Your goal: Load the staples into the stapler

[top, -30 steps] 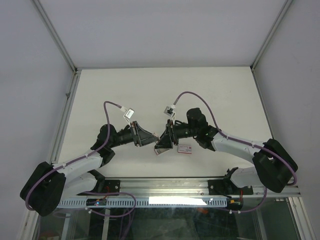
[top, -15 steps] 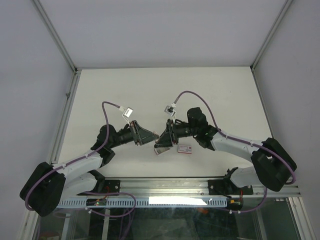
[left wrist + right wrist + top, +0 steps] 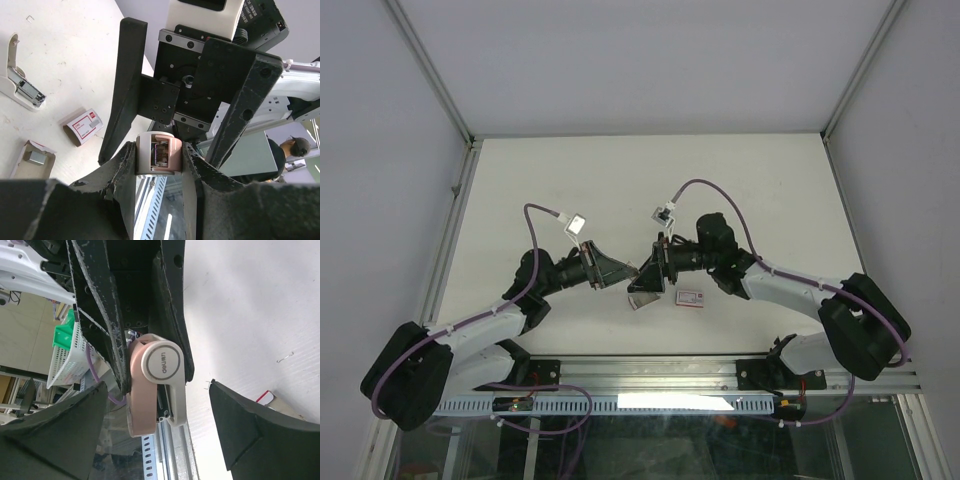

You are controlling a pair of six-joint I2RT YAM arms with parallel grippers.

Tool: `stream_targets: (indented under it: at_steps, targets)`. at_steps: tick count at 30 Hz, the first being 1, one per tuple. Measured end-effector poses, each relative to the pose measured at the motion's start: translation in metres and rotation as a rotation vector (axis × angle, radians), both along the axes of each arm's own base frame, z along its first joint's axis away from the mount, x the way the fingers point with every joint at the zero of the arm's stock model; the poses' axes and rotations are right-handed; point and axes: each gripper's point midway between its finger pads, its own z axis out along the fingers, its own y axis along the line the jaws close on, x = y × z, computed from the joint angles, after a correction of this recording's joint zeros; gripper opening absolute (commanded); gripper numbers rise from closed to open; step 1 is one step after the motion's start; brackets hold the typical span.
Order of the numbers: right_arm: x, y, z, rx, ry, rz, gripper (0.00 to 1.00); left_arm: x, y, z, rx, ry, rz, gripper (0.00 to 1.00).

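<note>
One pink stapler (image 3: 155,390), lengthwise in left tool (image 3: 159,150)

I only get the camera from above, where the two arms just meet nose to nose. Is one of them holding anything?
Observer: Yes. The left gripper is clamped on a small pink stapler.
Operator: And the other arm?
Observer: The right gripper stands wide open, a finger on either side of that stapler, not touching it.
Operator: Anything else down there that I'm missing?
Observer: A second stapler, white, lies opened up on the table near the red-labelled staple box.
</note>
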Motion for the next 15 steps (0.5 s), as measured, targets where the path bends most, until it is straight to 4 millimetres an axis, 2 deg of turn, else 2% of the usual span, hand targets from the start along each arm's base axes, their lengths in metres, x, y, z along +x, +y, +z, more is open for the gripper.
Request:
stream_targets:
  at_steps: [4, 11, 15]
  targets:
    - [0.0010, -0.0008, 0.0004, 0.013, -0.003, -0.005, 0.89, 0.0008, -0.0004, -0.0032, 0.005, 0.012, 0.001, 0.03]
    - [-0.0016, -0.0023, -0.0024, 0.011, 0.016, -0.003, 0.87, 0.0028, -0.0008, -0.0066, 0.008, 0.030, 0.008, 0.12]
    - [-0.0010, -0.0015, -0.0038, 0.010, 0.027, -0.005, 0.87, 0.0066, 0.0003, -0.0066, -0.003, 0.054, 0.034, 0.12]
